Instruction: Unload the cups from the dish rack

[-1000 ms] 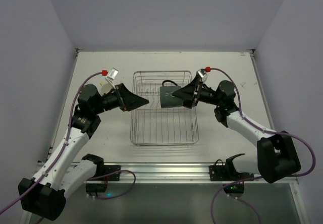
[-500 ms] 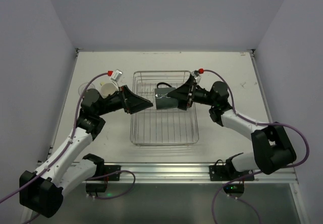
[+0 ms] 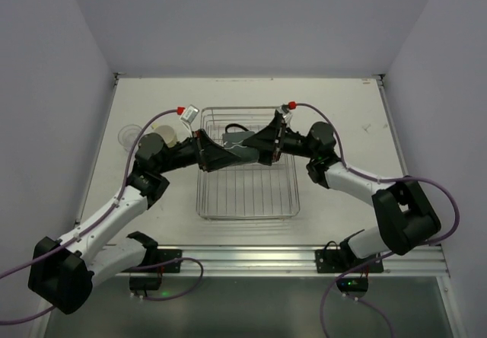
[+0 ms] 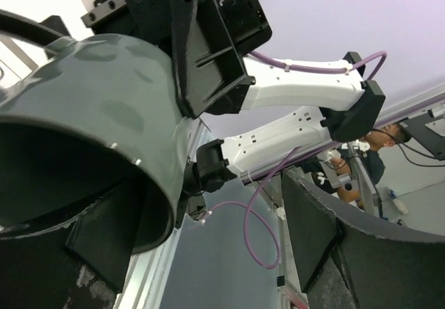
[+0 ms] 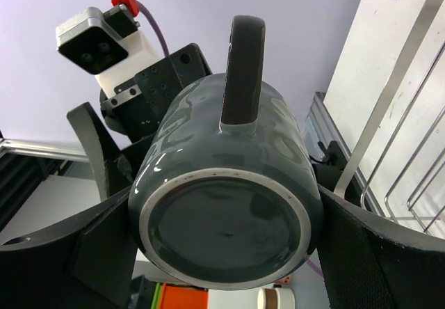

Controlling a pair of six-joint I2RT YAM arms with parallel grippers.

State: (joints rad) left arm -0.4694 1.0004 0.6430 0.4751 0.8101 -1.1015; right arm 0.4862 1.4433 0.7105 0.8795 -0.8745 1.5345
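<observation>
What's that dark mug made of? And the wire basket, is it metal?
The mug looks like ceramic: its grey skin is glossy with soft reflections, and the base has a pale, dull ring like unglazed clay. The dish rack looks like metal: thin, shiny silver wires. A coating on them cannot be ruled out.

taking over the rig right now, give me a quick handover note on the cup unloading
Right gripper: shut on the dark grey mug, held on its side over the dish rack, handle pointing to the back.
Left gripper: open, fingers at the mug's open mouth, not closed on it. It looks like a mid-air handover.
Done: pale yellow cup and one clear tumbler stand on the table left of the rack. No other tumblers are in view.
Rack: no other cup shows, though the arms cover part of it.
Left to do: probably close the left gripper, release the right, and set the mug by the others.
</observation>
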